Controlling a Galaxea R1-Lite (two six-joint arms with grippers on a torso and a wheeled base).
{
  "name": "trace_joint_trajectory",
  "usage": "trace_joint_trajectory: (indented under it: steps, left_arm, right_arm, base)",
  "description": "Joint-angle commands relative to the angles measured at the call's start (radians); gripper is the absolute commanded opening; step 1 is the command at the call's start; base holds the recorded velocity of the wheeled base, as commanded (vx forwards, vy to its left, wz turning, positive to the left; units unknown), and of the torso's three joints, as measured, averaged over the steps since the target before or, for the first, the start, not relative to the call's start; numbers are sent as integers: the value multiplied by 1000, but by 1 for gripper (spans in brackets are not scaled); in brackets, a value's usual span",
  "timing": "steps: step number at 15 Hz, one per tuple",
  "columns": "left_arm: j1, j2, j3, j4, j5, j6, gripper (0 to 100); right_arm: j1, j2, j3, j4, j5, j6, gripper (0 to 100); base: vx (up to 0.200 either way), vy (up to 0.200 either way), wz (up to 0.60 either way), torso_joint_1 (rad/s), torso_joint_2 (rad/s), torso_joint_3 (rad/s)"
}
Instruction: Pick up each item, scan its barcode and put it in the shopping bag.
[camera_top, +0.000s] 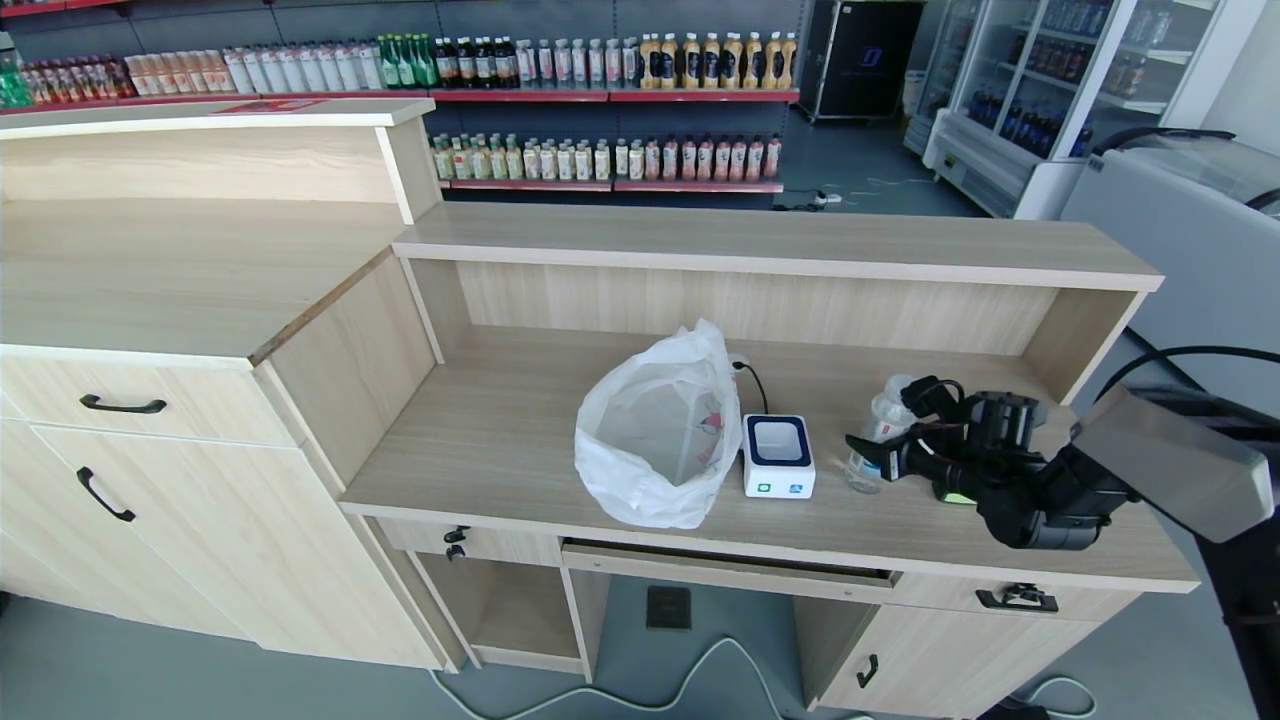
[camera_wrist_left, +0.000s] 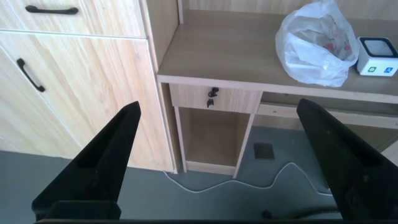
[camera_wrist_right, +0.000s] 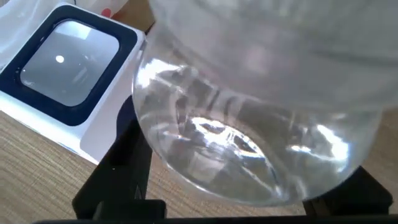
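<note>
A clear plastic water bottle (camera_top: 875, 430) is at the right of the wooden counter (camera_top: 500, 430), just right of the scanner. My right gripper (camera_top: 885, 415) is closing on the bottle, one finger on each side. In the right wrist view the bottle's base (camera_wrist_right: 249, 124) is close up, between my right gripper's (camera_wrist_right: 242, 199) dark fingers (camera_wrist_right: 118, 180). The white and blue barcode scanner (camera_top: 778, 455) (camera_wrist_right: 62, 68) sits face up beside the white shopping bag (camera_top: 655, 430), whose mouth gapes. My left gripper (camera_wrist_left: 217, 168) hangs open and holds nothing, high in front of the counter's left end, with the bag (camera_wrist_left: 314, 43) and scanner (camera_wrist_left: 377, 56) beyond it.
A raised ledge (camera_top: 780, 250) runs above the back of the counter. A taller cabinet (camera_top: 150, 300) with black handles stands to the left. The scanner's cable (camera_top: 755, 380) runs behind the bag. Drawers and an open knee space (camera_wrist_left: 214, 137) lie below the counter.
</note>
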Motion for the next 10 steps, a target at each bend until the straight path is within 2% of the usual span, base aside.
trace_joint_trajectory:
  steps: [1, 5, 7, 8, 10]
  left_arm:
    - [0, 0, 0, 0, 0, 0, 100]
    - [0, 0, 0, 0, 0, 0, 100]
    - [0, 0, 0, 0, 0, 0, 100]
    - [0, 0, 0, 0, 0, 0, 100]
    - [0, 0, 0, 0, 0, 0, 100]
  right_arm:
    - [0, 11, -12, -3, 0, 1, 0]
    - [-2, -29, -5, -1, -3, 2, 0]
    - [-9, -120, 5, 26, 8, 48, 0]
    - [-12, -181, 15, 65, 14, 86, 0]
    - [-43, -367, 56, 226, 69, 165, 0]
  base:
    - [0, 0, 0, 0, 0, 0]
    - [0, 0, 0, 0, 0, 0]
    - [0, 0, 0, 0, 0, 0]
    - [0, 0, 0, 0, 0, 0]
    - [0, 0, 0, 0, 0, 0]
